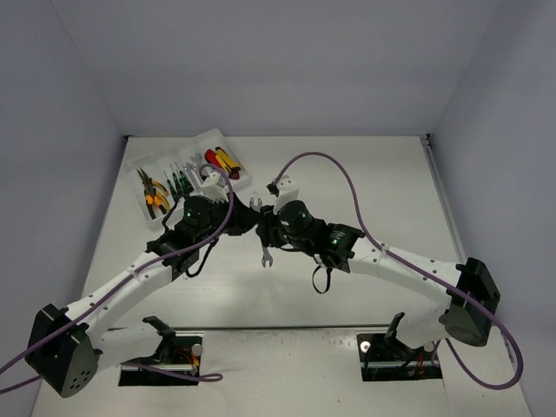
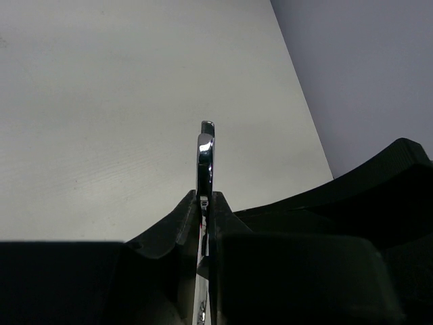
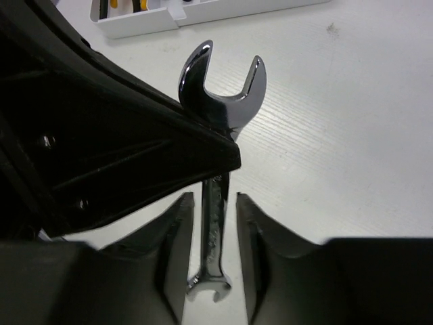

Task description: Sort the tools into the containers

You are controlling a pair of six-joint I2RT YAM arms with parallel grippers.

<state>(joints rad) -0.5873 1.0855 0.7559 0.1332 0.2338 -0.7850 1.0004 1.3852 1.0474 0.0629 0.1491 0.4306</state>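
Down at the near edge we see both arms reaching in to meet mid-table, and between them hangs the wrench, open-ended at both tips. The right gripper has its jaws a little apart on either side of the lower shank, with a sliver of daylight on each side, so it grips nothing. The left gripper is clamped tight on the wrench just below the upper head, pads flat on the two broad faces, blade edge-on to its camera.

We'd call this one stiff, solid steel: heavy for its size, with no give at all. That polished chrome looks slippery, and with the pinch so near one end the long tail could swing or twist. A hold on the flat shank nearer the middle would sit steadier than one on the curved head.

Beneath it, the table is pale with a faint wood grain, matte and level. Farther off to the left sits the tray, angled, and in it we see the pliers, the screwdrivers, silver spanners and the utility knives. Behind that, plain blue-grey walls close in on three sides.
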